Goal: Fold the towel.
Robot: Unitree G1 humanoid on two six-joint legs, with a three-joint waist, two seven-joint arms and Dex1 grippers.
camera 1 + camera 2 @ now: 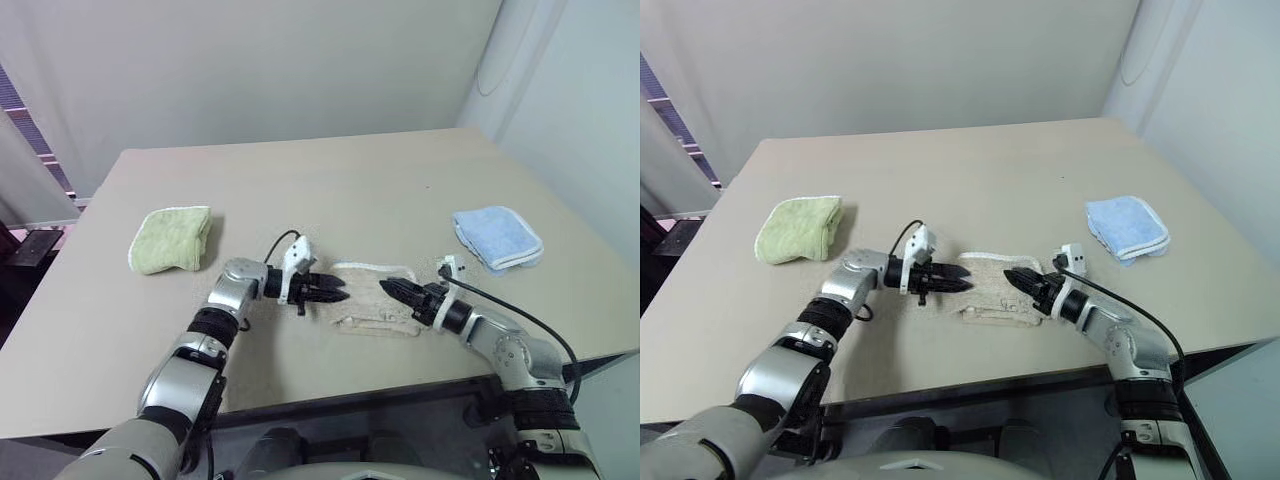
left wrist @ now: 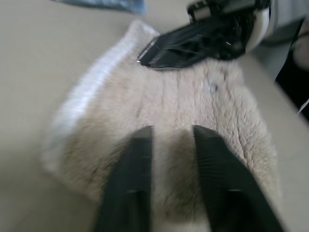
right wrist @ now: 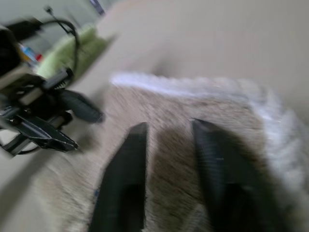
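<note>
The towel [image 1: 370, 302] is a small folded beige bundle with a white corded edge, lying on the table near its front edge. My left gripper [image 1: 343, 293] comes in level from the left, its tips over the towel's left end. The left wrist view has its two black fingers [image 2: 145, 145] apart above the pile [image 2: 169, 96], nothing between them. Facing it from the right, my right gripper [image 1: 385, 288] has its tips over the towel's right end. Its fingers [image 3: 205, 140] also stand apart over the towel [image 3: 193, 99], holding nothing. A short gap separates the two grippers.
A folded light-green towel [image 1: 172, 238] lies to the left and a folded light-blue towel [image 1: 497, 236] to the right on the tan table [image 1: 330, 180]. The table's front edge runs just below the arms. Walls close off the back and right.
</note>
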